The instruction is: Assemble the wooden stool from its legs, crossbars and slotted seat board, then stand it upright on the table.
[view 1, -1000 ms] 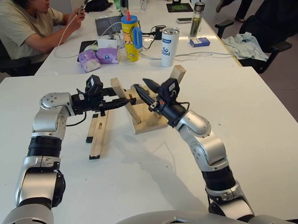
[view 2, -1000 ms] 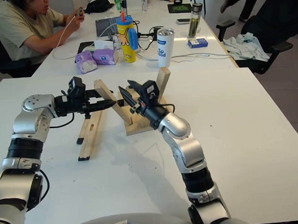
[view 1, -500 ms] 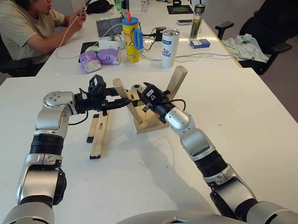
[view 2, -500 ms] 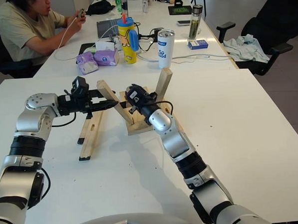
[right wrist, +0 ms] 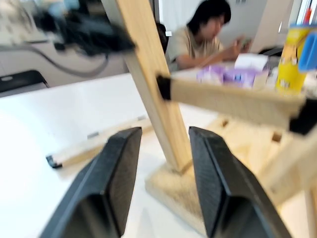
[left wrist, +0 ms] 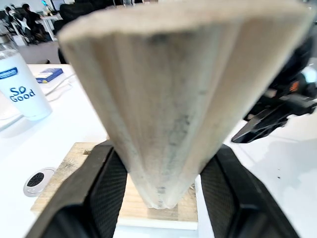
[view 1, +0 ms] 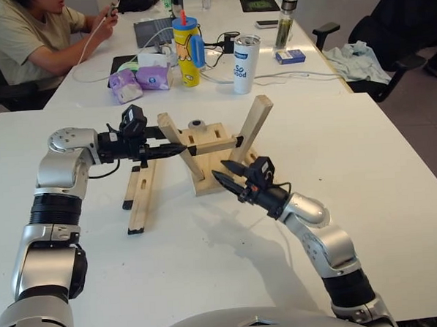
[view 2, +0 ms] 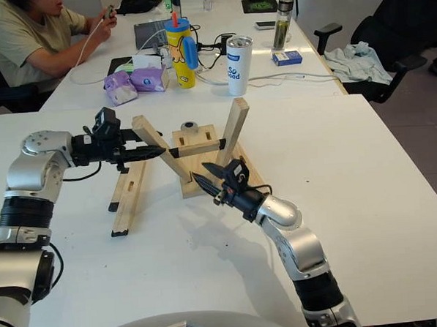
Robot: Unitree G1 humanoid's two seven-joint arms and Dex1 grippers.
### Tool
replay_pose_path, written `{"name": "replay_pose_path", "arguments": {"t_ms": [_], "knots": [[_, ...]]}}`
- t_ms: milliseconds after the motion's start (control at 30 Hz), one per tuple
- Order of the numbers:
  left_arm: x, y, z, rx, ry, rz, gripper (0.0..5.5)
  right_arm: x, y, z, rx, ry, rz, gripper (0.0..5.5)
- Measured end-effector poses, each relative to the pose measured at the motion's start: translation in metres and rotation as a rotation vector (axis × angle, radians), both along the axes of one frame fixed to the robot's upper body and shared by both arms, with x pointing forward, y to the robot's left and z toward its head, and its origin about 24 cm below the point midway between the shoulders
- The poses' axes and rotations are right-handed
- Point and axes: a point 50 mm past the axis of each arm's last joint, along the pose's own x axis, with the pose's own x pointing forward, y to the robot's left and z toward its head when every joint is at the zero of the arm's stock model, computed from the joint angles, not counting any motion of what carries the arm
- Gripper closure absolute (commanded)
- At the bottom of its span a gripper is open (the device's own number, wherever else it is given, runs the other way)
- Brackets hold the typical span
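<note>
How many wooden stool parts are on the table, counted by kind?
Seat board: 1
Legs set in the board, leaning outward: 2
Crossbar joining those legs: 1
Loose bars lying flat on the table: 3
Total: 7

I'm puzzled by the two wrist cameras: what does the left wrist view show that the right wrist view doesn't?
Left wrist alone: a white tumbler and a blue box. Right wrist alone: the crossbar, a loose wooden bar lying flat, and a yellow cup. Both: the slanted leg and the seat board.
</note>
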Motion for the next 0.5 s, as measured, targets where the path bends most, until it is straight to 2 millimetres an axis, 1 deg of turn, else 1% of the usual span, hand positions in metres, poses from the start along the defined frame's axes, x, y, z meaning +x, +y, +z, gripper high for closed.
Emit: {"name": "replay_pose_path", "arguments": {"t_ms": [100, 200, 333, 433, 467, 500], "knots": [[-0.003, -0.001, 0.003, 0.011, 0.011, -0.035, 3.43, 0.0, 0.006, -0.015, -0.058, 0.077, -0.006, 3.73], [-0.003, -0.002, 0.002, 0.022, 0.009, -0.039, 3.43, 0.009, 0.01, -0.033, -0.157, 0.144, -0.061, 3.73], [-0.003, -0.004, 0.0, 0.042, -0.01, -0.047, 3.43, 0.015, 0.014, -0.043, -0.238, 0.162, -0.105, 3.73], [-0.004, -0.005, -0.004, 0.042, -0.025, -0.043, 3.43, 0.019, 0.017, -0.045, -0.282, 0.146, -0.111, 3.73], [-0.004, -0.005, -0.004, 0.041, -0.028, -0.042, 3.07, 0.02, 0.019, -0.045, -0.292, 0.146, -0.105, 3.76], [-0.004, -0.005, -0.005, 0.041, -0.031, -0.04, 2.98, 0.02, 0.019, -0.047, -0.302, 0.147, -0.101, 3.76]]}}
